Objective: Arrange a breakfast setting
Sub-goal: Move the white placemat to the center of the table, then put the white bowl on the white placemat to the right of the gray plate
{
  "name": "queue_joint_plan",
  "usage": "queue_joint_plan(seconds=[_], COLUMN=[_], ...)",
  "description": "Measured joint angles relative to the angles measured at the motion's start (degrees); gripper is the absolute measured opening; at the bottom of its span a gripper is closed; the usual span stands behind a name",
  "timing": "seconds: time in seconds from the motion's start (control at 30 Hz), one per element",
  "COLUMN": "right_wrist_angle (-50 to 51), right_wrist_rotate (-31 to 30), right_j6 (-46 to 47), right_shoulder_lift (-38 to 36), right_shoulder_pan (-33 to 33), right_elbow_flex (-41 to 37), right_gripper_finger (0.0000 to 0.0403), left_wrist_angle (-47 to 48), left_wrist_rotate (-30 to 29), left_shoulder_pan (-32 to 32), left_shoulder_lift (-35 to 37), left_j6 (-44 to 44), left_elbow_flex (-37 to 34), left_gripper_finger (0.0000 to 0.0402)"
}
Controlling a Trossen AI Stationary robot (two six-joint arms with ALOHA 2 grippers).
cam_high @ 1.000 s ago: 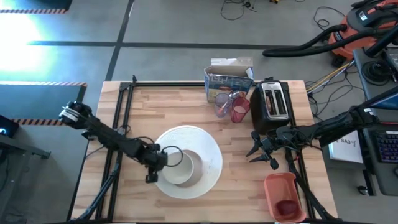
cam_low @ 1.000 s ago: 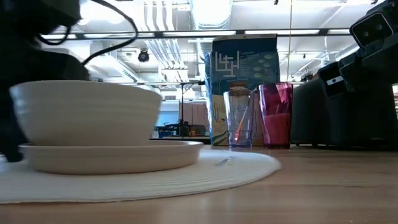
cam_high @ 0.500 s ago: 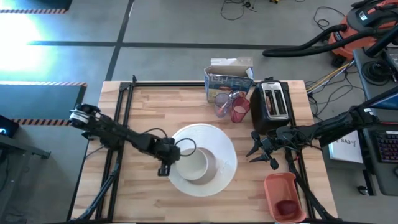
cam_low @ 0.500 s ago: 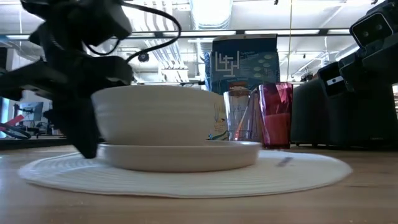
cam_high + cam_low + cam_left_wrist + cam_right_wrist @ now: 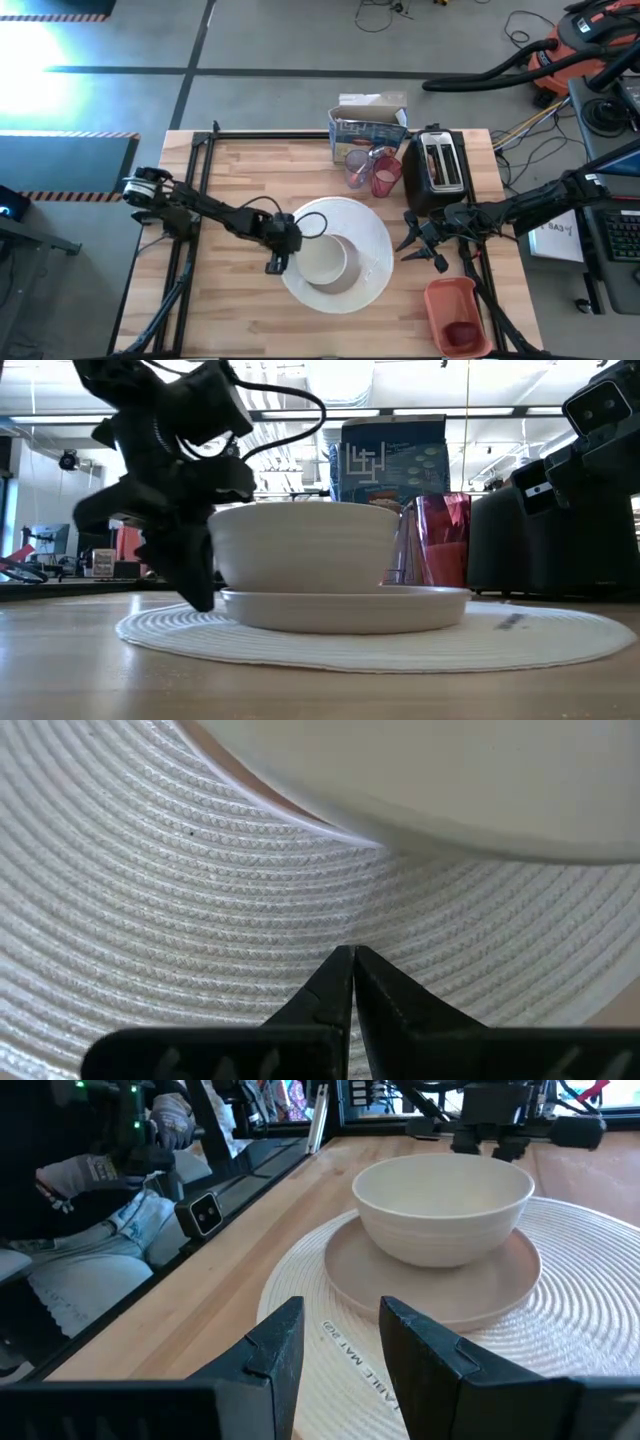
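A round white woven mat (image 5: pixel 372 268) lies flat on the wooden table. On it stands a white plate (image 5: pixel 345 607) with a small white bowl (image 5: pixel 322 260) on top; both also show in the right wrist view (image 5: pixel 445 1195). My left gripper (image 5: pixel 274 264) is shut, its tips down on the mat near the mat's left edge. My right gripper (image 5: pixel 415 247) is open and empty, just right of the mat. The pink cup (image 5: pixel 385 178) stands by the toaster. The dark red fruit (image 5: pixel 460 335) lies in the orange-red tray. My left gripper presses its shut fingertips (image 5: pixel 352 960) down on the mat's woven top (image 5: pixel 300 935), a little inside its left edge. The fingers slant down from the table's left side (image 5: pixel 195 585). No mat shows between them. The mat lies flat on the table.
A black toaster (image 5: pixel 440 170), a clear cup (image 5: pixel 358 168) and a cereal box (image 5: pixel 365 130) stand at the far side. The orange-red tray (image 5: pixel 452 300) sits at the near right. A seated person (image 5: pixel 100 1230) shows beyond the table's edge.
My left gripper has gone toward the table's right edge, staying shut. The mat has slid along the table with it, carrying the plate and bowl upright toward my right gripper.
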State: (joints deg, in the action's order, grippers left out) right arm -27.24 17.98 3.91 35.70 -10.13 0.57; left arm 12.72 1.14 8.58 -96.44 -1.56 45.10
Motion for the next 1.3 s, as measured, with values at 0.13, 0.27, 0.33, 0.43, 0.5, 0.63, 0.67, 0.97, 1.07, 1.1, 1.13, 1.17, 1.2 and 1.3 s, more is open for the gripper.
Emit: queue_joint_plan(seconds=[0.13,0.27,0.33,0.43,0.5,0.63,0.67,0.97,1.07,1.1,1.13,1.17,1.2,1.3], right_wrist_angle=[0.0,0.0,0.0,0.0,0.0,0.0,0.0,0.0,0.0,0.0,0.0,0.0,0.0,0.0], right_wrist_rotate=[0.0,0.0,0.0,0.0,0.0,0.0,0.0,0.0,0.0,0.0,0.0,0.0,0.0,0.0], right_j6=[0.0,0.0,0.1,0.0,0.1,0.1,0.1,0.1,0.0,0.1,0.0,0.0,0.0,0.0], right_shoulder_lift=[0.0,0.0,0.0,0.0,0.0,0.0,0.0,0.0,0.0,0.0,0.0,0.0,0.0,0.0], right_shoulder_pan=[0.0,0.0,0.0,0.0,0.0,0.0,0.0,0.0,0.0,0.0,0.0,0.0,0.0,0.0], right_elbow_flex=[0.0,0.0,0.0,0.0,0.0,0.0,0.0,0.0,0.0,0.0,0.0,0.0,0.0,0.0], right_gripper_finger=[0.0123,0.0123,0.0123,0.0123,0.0123,0.0123,0.0123,0.0123,0.0123,0.0123,0.0123,0.0123,0.0123,0.0123], left_wrist_angle=[-2.0,-4.0,-4.8,-5.4,-5.8,-6.7,-6.8,-6.3,-5.7,-5.0,-3.9,-2.8,-1.8,0.6], left_wrist_rotate=[-0.1,-0.1,-0.1,-0.2,-0.2,-0.3,-0.3,4.3,4.3,4.3,4.3,4.3,4.3,4.3], left_shoulder_pan=[-1.6,-3.3,-4.2,-5.5,-6.1,-7.4,-7.5,-7.3,-7.3,-7.2,-7.1,-6.8,-6.4,-4.1], left_shoulder_lift=[-0.4,-1.0,-1.1,-1.1,-1.1,-1.1,-1.1,3.4,6.1,7.0,7.8,8.6,9.4,12.3], left_j6=[1.7,3.5,4.1,4.3,5.1,6.5,6.6,6.7,6.7,6.3,5.5,4.3,2.6,-1.6], left_elbow_flex=[-0.1,-0.1,-0.2,-0.2,-0.2,-0.3,-0.3,-0.3,-0.3,-0.3,-0.3,-0.3,-0.3,-0.3], left_gripper_finger=[0.0,0.0,0.0,0.0,0.0,0.0,0.0,0.0,0.0,0.0,0.0,0.0,0.0,0.0])
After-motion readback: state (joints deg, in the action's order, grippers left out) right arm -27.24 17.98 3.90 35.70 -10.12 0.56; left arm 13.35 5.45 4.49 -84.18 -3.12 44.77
